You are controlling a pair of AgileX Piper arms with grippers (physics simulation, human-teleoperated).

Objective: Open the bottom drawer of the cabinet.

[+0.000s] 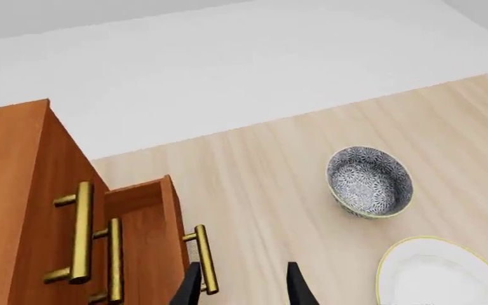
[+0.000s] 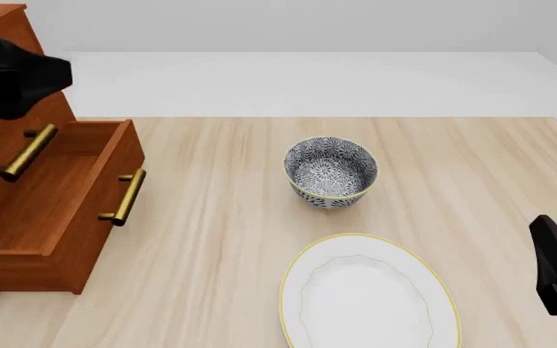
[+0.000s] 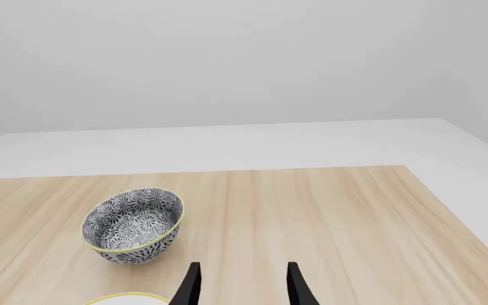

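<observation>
Reddish-brown polished wood on the cabinet [image 2: 8,94] and its bottom drawer [image 2: 61,210], brass on the bar handles [image 2: 124,197]. Blue-grey floral pattern, yellow rim on the bowl [image 2: 330,172]. White with yellow edge for the plate [image 2: 368,293]. Pale wood-grain table [image 2: 220,217]. Black grippers.

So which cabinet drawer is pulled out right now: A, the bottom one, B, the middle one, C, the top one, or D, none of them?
A: in the front view the bottom drawer juts out from the cabinet with its inside showing, while the drawer front above sits flush.
</observation>
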